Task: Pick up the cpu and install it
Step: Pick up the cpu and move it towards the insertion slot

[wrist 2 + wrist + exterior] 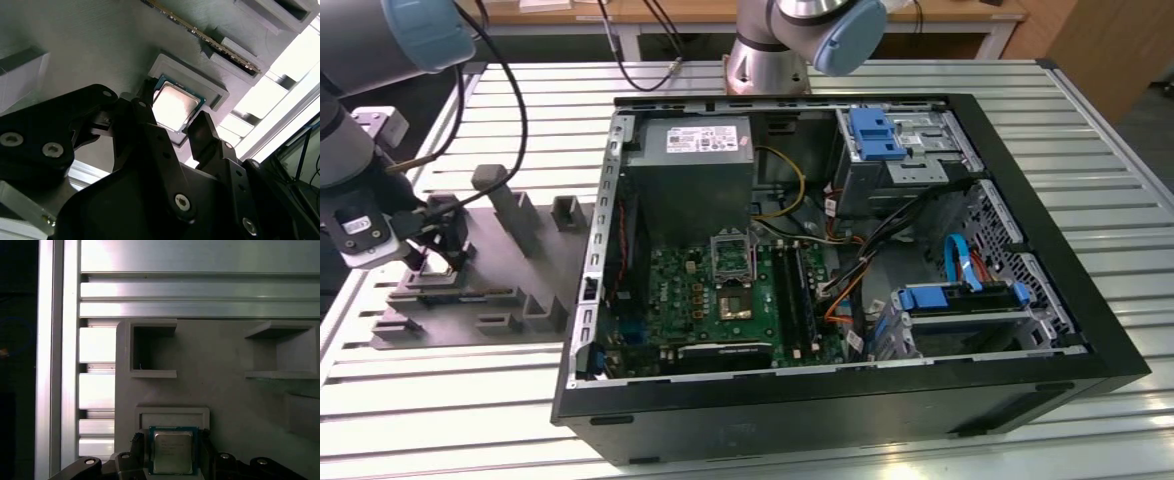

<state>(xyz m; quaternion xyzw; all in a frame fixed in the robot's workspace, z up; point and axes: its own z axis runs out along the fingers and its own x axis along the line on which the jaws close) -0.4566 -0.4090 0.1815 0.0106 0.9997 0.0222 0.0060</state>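
The cpu (171,454), a small square chip with a silvery lid, lies in a shallow pocket of the grey holder plate (225,385). In both wrist views my gripper (171,447) has one black finger beside each of two opposite edges of the chip, not shut on it. In the second wrist view the cpu (176,102) shows between the fingertips (201,127) of the gripper (173,109). In the exterior view the gripper (438,262) is low over the holder plate (494,290) at that view's left, well apart from the open computer case (1067,330). The metal socket frame (731,250) stands on the green motherboard inside.
The holder plate carries raised blocks and open pockets (152,352) around the gripper. A grey box with a white label (700,165), cables and blue drive brackets (961,295) crowd the case. A second arm's base (767,55) stands behind the case on the slatted metal table (454,400).
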